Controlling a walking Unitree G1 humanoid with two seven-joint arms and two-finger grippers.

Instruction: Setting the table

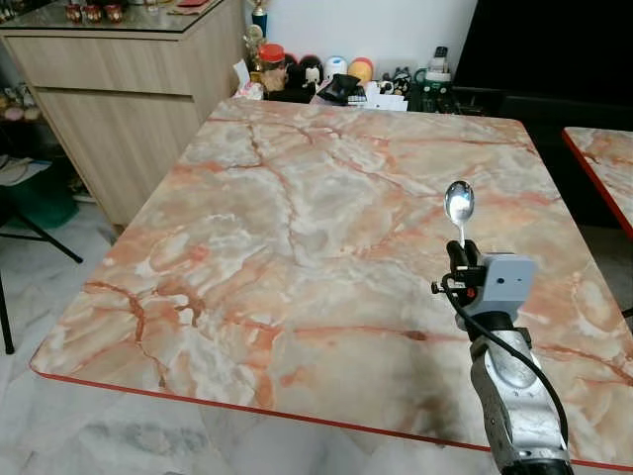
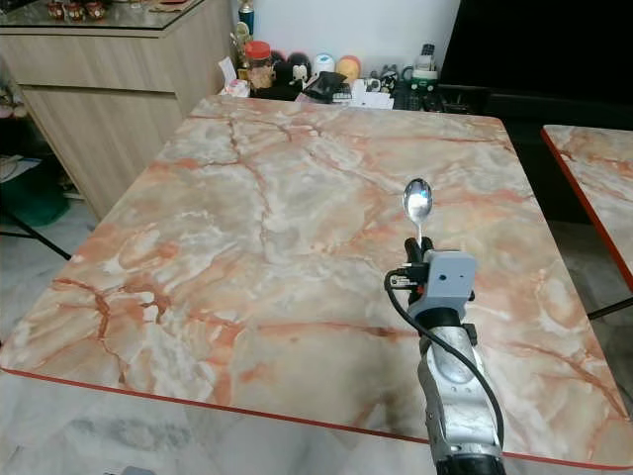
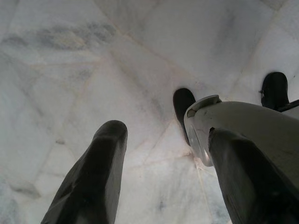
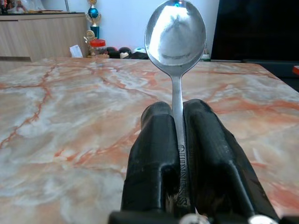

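Spoon (image 4: 175,42) carriage is the step in hand: the right end effector (image 1: 461,259) holds a metal spoon by its handle, both black fingers (image 4: 154,158) pressed tight against the stem, with the bowl pointing up and forward, away from the robot. In the head views the spoon stands above the right half of the counter (image 1: 297,228), a pink-and-cream marbled top with a red edge, and no part of it touches the surface. The arm reaches in from the near edge, a grey camera block (image 1: 502,280) sitting just behind the fingers.

The left end effector (image 3: 154,154) hangs idle over the pale tiled floor (image 3: 93,70), its fingers well apart with nothing between them; the robot's own leg and dark feet show beside it.

No plate, bowl or other cutlery lies on the counter, so the spoon looks to be the first piece to go down, and the task seems barely begun. Clutter of jars, toys and small figures (image 1: 326,74) sits beyond the far edge, near a wooden cabinet (image 1: 129,89); a second marbled top (image 1: 605,163) stands to the right.

The next move likely calls for lowering the wrist and tilting the spoon until it lies flat, choosing a place near the robot's side of the counter, then parting the fingers. Letting go while the spoon is upright would risk it toppling and clattering.
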